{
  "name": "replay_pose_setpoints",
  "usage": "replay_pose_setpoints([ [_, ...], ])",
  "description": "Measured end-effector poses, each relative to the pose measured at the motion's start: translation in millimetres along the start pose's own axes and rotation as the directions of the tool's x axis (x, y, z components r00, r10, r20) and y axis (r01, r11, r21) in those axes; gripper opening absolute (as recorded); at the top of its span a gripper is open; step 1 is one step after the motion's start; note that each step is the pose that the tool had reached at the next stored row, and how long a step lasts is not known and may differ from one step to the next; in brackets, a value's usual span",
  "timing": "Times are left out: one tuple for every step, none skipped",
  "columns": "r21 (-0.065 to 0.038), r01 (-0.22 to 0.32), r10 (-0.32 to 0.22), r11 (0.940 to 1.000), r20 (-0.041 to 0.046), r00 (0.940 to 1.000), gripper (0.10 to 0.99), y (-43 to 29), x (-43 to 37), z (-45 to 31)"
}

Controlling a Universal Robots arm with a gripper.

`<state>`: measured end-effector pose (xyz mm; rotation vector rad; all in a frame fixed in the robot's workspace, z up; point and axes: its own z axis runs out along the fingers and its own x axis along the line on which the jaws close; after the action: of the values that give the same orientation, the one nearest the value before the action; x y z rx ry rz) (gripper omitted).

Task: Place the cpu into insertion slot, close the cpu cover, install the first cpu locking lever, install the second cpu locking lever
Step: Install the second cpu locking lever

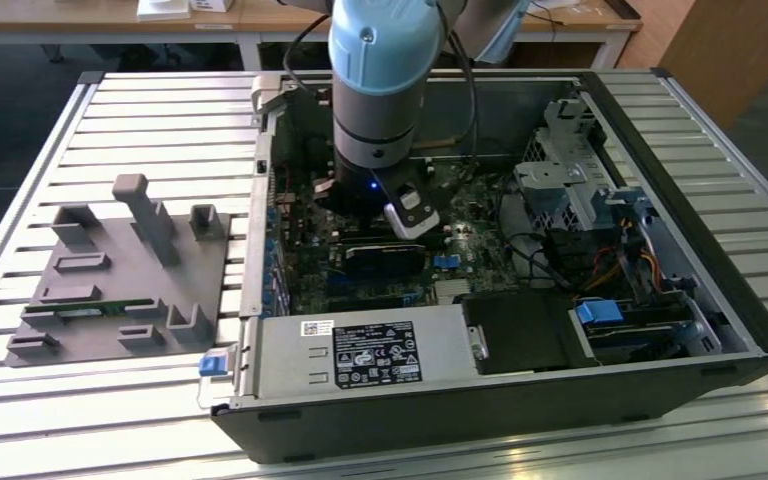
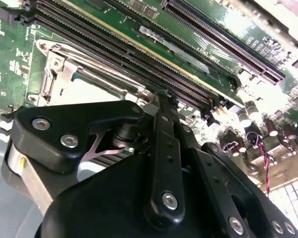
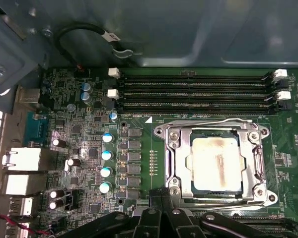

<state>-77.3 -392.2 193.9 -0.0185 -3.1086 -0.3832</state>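
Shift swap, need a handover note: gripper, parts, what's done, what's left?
Gripper: low over the board at a corner of the cover; shut.
Cpu: seated, with the cover lying flat around it.
Done: cpu placed, cover closed.
Left: levers. One lever lies along the cover's edge by the memory slots; I can't tell if it is latched.

A slatted metal table [image 1: 117, 110] fills the foreground; wooden desks [image 1: 277, 18] stand behind on dark floor [image 1: 17, 70].
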Motion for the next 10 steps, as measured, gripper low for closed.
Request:
replay_pose_setpoints([
  [0.001,0.0,0.0,1.0,-0.0003,1.0,0.106,0.4,0.1,-2.1],
  [0.001,0.0,0.0,1.0,-0.0004,1.0,0.106,0.9,0.1,-4.4],
  [0.001,0.0,0.0,1.0,-0.0003,1.0,0.106,1.5,0.1,-6.6],
  [0.001,0.0,0.0,1.0,-0.0004,1.0,0.106,2.0,0.2,-8.7],
  [0.001,0.0,0.0,1.0,-0.0004,1.0,0.106,2.4,0.2,-10.5],
  [0.001,0.0,0.0,1.0,-0.0004,1.0,0.106,3.0,0.2,-12.5],
  [0.001,0.0,0.0,1.0,-0.0004,1.0,0.106,3.4,0.2,-14.2],
  [0.001,0.0,0.0,1.0,-0.0004,1.0,0.106,3.8,0.3,-16.0],
  [0.001,0.0,0.0,1.0,-0.0005,1.0,0.106,4.3,0.3,-18.0],
  [0.001,0.0,0.0,1.0,-0.0004,1.0,0.106,4.8,0.3,-19.9],
])
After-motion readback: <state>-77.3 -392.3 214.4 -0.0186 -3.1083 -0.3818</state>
